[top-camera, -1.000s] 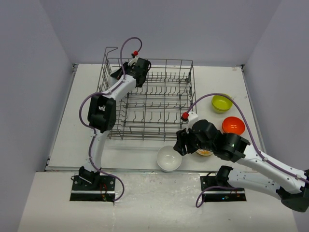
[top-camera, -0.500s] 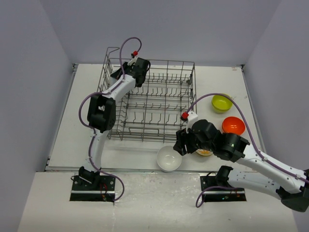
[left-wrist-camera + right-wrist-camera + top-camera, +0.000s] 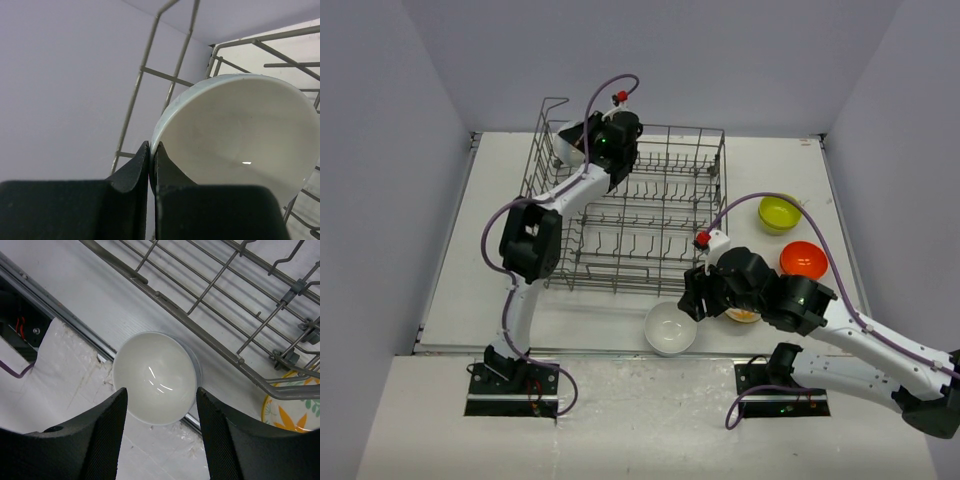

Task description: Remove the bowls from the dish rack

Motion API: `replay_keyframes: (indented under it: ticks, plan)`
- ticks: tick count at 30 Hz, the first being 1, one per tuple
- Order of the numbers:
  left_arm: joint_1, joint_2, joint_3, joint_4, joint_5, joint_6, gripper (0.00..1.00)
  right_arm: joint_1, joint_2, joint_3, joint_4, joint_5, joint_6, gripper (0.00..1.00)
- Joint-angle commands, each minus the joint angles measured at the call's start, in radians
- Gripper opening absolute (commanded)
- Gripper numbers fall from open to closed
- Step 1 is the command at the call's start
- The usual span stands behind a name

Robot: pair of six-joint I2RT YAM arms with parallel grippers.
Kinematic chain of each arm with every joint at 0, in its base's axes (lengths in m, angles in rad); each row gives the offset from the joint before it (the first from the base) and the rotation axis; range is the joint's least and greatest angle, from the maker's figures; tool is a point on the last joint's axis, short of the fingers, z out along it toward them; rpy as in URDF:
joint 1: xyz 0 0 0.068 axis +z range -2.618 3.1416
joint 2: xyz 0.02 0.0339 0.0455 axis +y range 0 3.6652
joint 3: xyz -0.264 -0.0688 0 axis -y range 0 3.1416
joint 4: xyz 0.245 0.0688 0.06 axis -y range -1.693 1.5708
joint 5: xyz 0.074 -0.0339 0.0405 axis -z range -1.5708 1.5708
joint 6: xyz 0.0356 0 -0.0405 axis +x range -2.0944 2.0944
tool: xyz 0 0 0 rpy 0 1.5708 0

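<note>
The grey wire dish rack (image 3: 640, 215) stands at the back middle of the table. My left gripper (image 3: 585, 150) is shut on the rim of a plain white bowl (image 3: 567, 148) and holds it over the rack's far left corner. In the left wrist view the fingertips (image 3: 150, 147) pinch that bowl (image 3: 240, 135) at its edge. My right gripper (image 3: 694, 300) is open just above another white bowl (image 3: 670, 328) that rests on the table in front of the rack. In the right wrist view that bowl (image 3: 155, 377) lies between my spread jaws (image 3: 161, 390), untouched.
A yellow-green bowl (image 3: 778, 212) and an orange bowl (image 3: 803, 259) sit on the table right of the rack. A floral bowl (image 3: 744, 315) is half hidden under my right arm and shows in the right wrist view (image 3: 287, 410). The rack's front rail (image 3: 200, 329) is close by.
My left gripper has risen and swung a little right at the rack's far left corner, lifting the white bowl into view. The right arm has not moved.
</note>
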Motion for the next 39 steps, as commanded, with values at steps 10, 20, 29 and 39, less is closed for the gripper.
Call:
replay_keyframes:
  ticks: [10, 20, 29, 39]
  plan:
    - [-0.152, -0.228, 0.199, -0.191, 0.021, -0.140, 0.00, -0.025, -0.036, 0.102, 0.110, 0.094, -0.002, 0.57]
    - [-0.149, -0.405, 0.406, -0.836, 0.822, -0.875, 0.00, -0.110, 0.066, 0.487, 0.104, 0.214, -0.066, 0.57]
    - [-0.166, -0.736, -0.049, -0.709, 1.043, -1.021, 0.00, -0.139, 0.328, 0.810, -0.025, 0.386, -0.095, 0.56]
    - [-0.206, -0.813, -0.155, -0.695, 1.080, -1.044, 0.00, -0.139, 0.603, 1.044, -0.135, 0.469, -0.114, 0.54]
